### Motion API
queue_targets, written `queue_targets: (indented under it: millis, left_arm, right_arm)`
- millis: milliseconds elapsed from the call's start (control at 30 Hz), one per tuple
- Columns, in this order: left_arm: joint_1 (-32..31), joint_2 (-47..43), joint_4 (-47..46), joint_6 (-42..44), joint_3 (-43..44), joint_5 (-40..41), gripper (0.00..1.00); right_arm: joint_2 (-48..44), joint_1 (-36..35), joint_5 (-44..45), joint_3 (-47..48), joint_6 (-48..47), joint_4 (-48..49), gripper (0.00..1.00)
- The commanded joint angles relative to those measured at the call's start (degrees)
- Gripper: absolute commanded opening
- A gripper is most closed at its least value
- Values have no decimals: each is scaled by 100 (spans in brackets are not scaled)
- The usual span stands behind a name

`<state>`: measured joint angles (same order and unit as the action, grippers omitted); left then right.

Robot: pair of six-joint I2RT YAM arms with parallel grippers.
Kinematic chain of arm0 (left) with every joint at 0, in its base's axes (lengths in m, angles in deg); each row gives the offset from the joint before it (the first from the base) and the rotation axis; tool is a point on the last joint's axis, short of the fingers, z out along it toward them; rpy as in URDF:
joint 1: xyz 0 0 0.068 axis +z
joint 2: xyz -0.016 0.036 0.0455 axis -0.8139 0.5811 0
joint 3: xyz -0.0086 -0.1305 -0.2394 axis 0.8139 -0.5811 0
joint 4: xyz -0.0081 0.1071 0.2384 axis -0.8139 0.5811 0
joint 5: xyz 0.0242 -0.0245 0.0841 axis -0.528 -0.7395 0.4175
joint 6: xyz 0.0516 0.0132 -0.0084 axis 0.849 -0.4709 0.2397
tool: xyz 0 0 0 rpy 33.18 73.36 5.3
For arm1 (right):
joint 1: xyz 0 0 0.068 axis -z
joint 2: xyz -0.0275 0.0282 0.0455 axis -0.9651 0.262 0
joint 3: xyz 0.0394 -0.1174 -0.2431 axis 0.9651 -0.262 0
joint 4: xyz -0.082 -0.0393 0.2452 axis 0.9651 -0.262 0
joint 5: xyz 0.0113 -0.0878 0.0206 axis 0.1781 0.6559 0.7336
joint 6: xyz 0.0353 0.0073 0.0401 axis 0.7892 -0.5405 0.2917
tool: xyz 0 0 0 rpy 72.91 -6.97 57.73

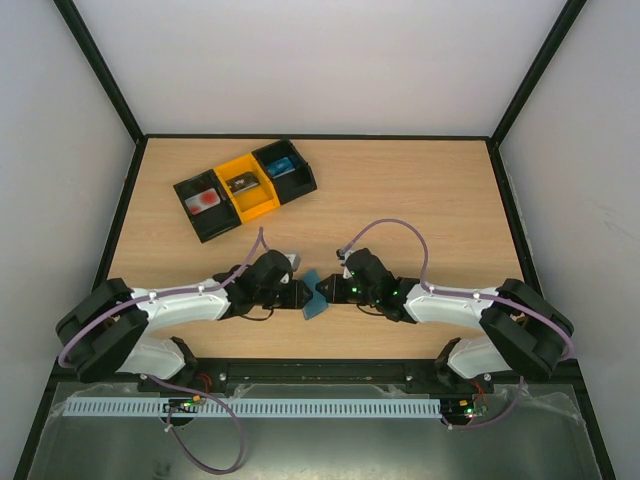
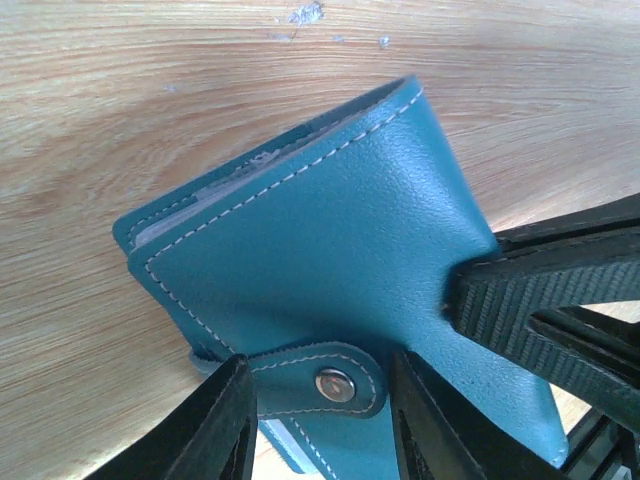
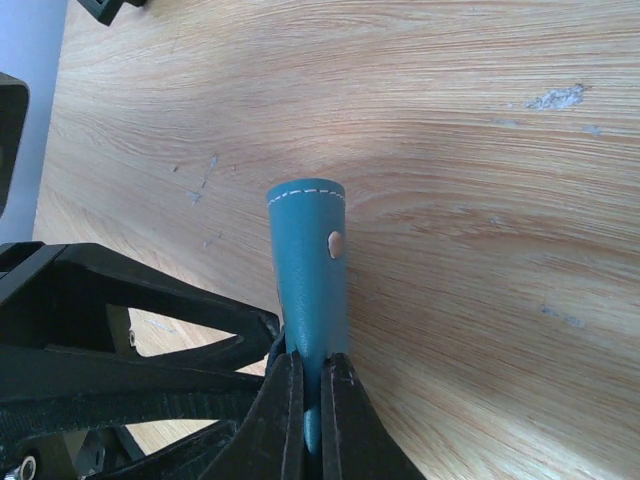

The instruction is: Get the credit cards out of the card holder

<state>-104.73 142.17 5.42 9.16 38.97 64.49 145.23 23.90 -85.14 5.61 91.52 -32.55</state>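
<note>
The blue-grey card holder (image 1: 313, 302) hangs folded shut just above the table near the front middle, between my two grippers. In the left wrist view its snap strap (image 2: 335, 383) is fastened. My left gripper (image 2: 318, 390) stands open with one finger on each side of that strap. My right gripper (image 3: 310, 362) is shut on the holder's (image 3: 310, 280) right edge, and its fingers (image 2: 540, 295) pinch the cover (image 2: 330, 220) from the right. A thin pale sliver (image 2: 190, 210) shows between the covers. The credit cards are otherwise hidden.
A three-compartment tray (image 1: 246, 187), black at both ends and orange in the middle, lies at the back left with a small item in each compartment. Walls enclose the table on three sides. Both arm bases (image 1: 330, 375) sit at the near edge.
</note>
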Motion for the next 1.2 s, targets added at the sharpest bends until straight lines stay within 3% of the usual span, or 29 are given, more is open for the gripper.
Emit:
queue_targets:
  millis: [0, 133, 300, 467, 800, 1167]
  left_arm:
    - [-33, 163, -86, 185, 125, 77, 39]
    - [-33, 148, 126, 216, 136, 388, 37]
    - [-33, 50, 347, 294, 102, 669, 25]
    - [-36, 91, 334, 400, 113, 473, 3]
    - [-31, -274, 324, 367, -105, 379, 3]
    - [-34, -987, 998, 196, -324, 934, 3]
  right_arm:
    - [-87, 17, -50, 58, 47, 306, 2]
    - [-74, 15, -47, 18, 33, 326, 2]
    - [-70, 13, -3, -12, 48, 332, 2]
    - [-98, 20, -88, -83, 111, 425, 2]
    - [-110, 19, -17, -272, 132, 403, 2]
    - [-232, 20, 733, -543, 79, 179, 2]
